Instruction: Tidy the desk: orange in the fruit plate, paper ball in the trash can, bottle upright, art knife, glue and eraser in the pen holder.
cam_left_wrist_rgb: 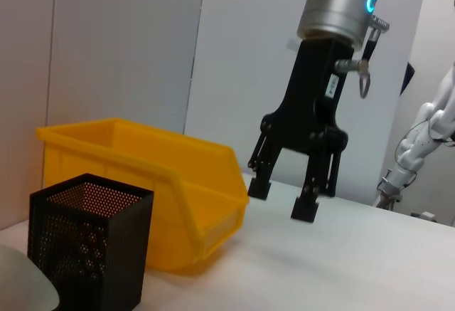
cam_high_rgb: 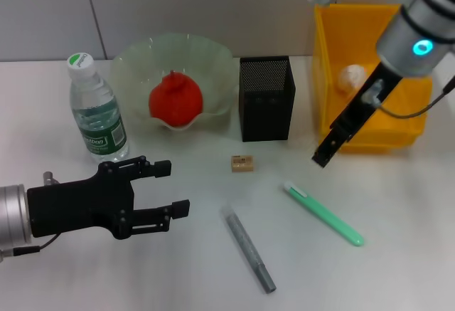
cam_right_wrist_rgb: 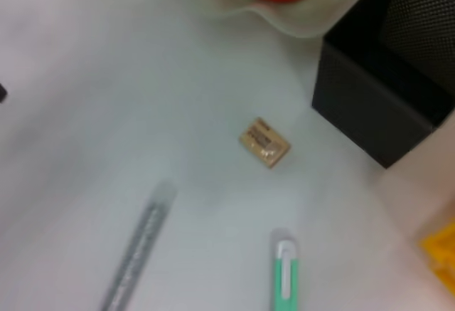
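Head view gives me the whole desk (cam_high_rgb: 398, 204). My right gripper (cam_left_wrist_rgb: 283, 198) hangs above the table just in front of the trash can (cam_high_rgb: 334, 62), fingers spread with nothing between them; the left wrist view shows the gap plainly. My left gripper (cam_high_rgb: 170, 188) sits low at the near left, also spread and grasping nothing, just in front of the bottle (cam_high_rgb: 96, 112), which stands upright.

I count 3 loose items on the table. The eraser (cam_high_rgb: 242, 163) lies flat in front of the pen holder (cam_high_rgb: 266, 101). The art knife (cam_high_rgb: 323, 213), green, lies at an angle to its right, and the glue (cam_high_rgb: 249, 249), a grey stick, lies nearer me.

The pomegranate (cam_high_rgb: 175, 99) rests in the fruit plate (cam_high_rgb: 213, 62), and the paper ball (cam_high_rgb: 352, 77) lies inside the trash can.
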Available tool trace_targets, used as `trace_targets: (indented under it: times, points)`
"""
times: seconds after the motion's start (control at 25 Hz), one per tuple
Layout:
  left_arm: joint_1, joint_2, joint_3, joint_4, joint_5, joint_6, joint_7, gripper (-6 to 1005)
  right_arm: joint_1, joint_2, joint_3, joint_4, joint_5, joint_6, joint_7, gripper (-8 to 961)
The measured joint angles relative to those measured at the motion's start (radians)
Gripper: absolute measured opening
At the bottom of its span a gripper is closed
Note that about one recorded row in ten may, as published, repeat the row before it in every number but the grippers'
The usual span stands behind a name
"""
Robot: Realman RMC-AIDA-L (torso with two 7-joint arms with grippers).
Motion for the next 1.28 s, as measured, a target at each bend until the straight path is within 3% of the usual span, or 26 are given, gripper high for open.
trace_targets:
  times: [0.04, 0.16, 0.2, 0.6, 0.84, 1.28]
  points:
    - [-0.001, 0.0, 0.0, 0.0, 0.0, -0.002, -0.001, 797, 0.003, 0.017, -0.036, 0.008, -0.004, 0.029, 0.001, 839]
    - [-0.001, 0.0, 0.0, 0.0, 0.0, -0.006, -0.003, 797, 0.003, 0.027, -0.057, 0.014, -0.004, 0.044, 0.001, 839]
    - [-0.002, 0.0, 0.0, 0.0, 0.0, -0.008, -0.003, 797, 0.007, 0.04, -0.097, 0.04, -0.005, 0.075, 0.005, 839]
    - [-0.004, 0.0, 0.0, -0.008, 0.0, -0.018, -0.005, 797, 0.033, 0.048, -0.143, 0.203, 0.001, 0.199, 0.019, 839]
    - [-0.009, 0.0, 0.0, -0.014, 0.008, -0.028, -0.005, 797, 0.032, 0.052, -0.148, 0.239, 0.012, 0.236, 0.01, 839]
    - [-0.01, -0.002, 0.014, -0.018, 0.011, -0.047, -0.005, 797, 0.009, 0.055, -0.26, 0.255, 0.088, 0.295, 0.004, 839]
